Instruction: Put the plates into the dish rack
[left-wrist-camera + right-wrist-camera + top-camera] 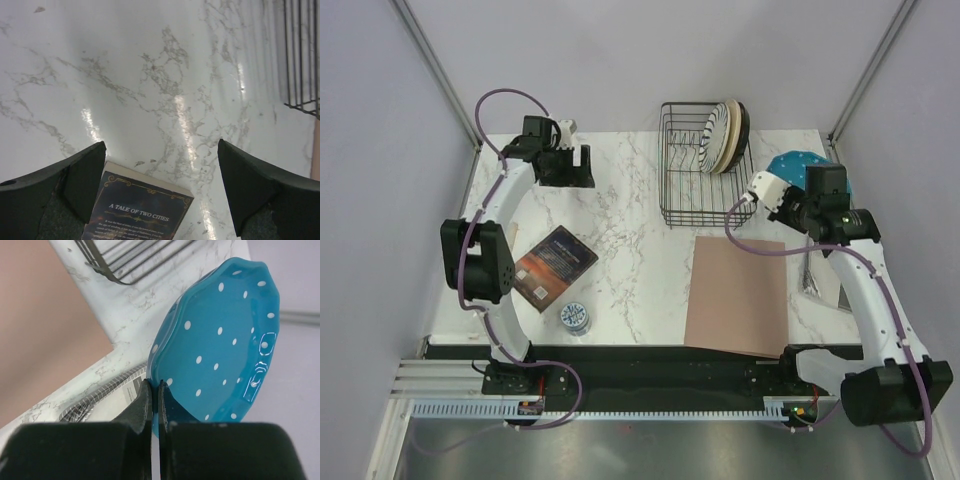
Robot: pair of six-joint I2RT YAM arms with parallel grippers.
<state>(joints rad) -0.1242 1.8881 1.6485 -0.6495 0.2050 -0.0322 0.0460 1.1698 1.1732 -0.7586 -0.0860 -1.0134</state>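
Observation:
The black wire dish rack stands at the back middle of the table. The striped plate stands on edge at the rack's right end, with a cream plate and a dark-rimmed plate behind it. My right gripper is shut on the rim of the teal dotted plate and holds it tilted off the table, right of the rack. In the right wrist view the gripper pinches the teal plate's lower left rim. My left gripper is open and empty at the back left.
A dark book lies at the left; it also shows in the left wrist view. A small blue-and-white cup stands near the front edge. A brown mat lies front right. A printed packet lies under the right arm.

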